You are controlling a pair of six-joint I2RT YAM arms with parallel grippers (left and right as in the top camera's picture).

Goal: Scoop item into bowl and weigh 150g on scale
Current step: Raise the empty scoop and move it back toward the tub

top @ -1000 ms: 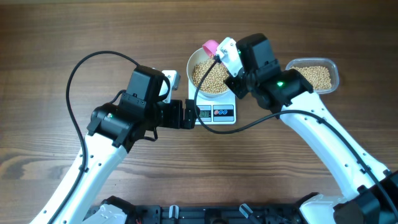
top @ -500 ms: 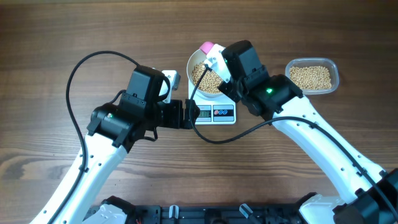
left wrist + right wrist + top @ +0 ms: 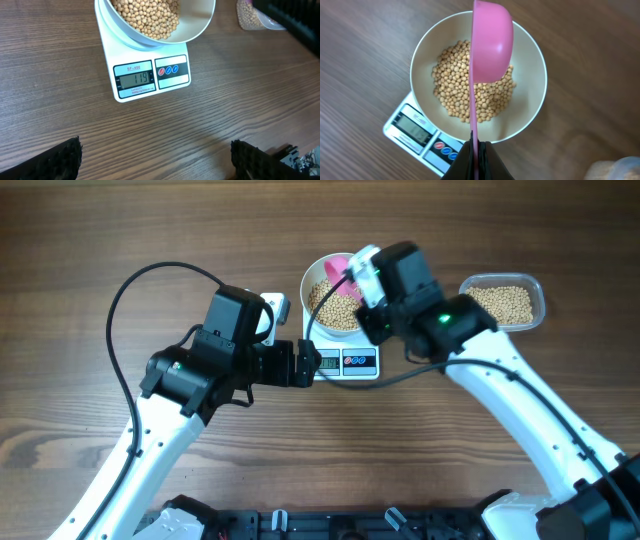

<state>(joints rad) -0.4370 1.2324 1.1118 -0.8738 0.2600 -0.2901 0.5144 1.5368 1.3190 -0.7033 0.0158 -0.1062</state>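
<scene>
Moved since the earlier frames: the right arm, swung left across the bowl and now back a little rightward. The left arm has not shifted.

- Right gripper (image 3: pixel 476 150): jaws clamped on the thin handle of the pink scoop (image 3: pixel 492 40). The scoop is turned on its side above the bowl, and its hollow is not visible.
- Left gripper (image 3: pixel 157 155): jaws wide apart, holding nothing, just left of the scale and facing it.
- Beans (image 3: pixel 455 90): a heap in the bowl's bottom. More stock lies in the clear container (image 3: pixel 503 302), right of the scale and apart from it.
- Bowl (image 3: pixel 532 65): white, seated on the scale.
- Scale (image 3: pixel 150 75): on the table (image 3: pixel 100 220), at centre. Its display (image 3: pixel 134 78) reads 119.

Status, as judged: several scoops are delivered and the weight is short of the 150 target. At least one more partial scoop from the container is left, followed by fine trimming.
</scene>
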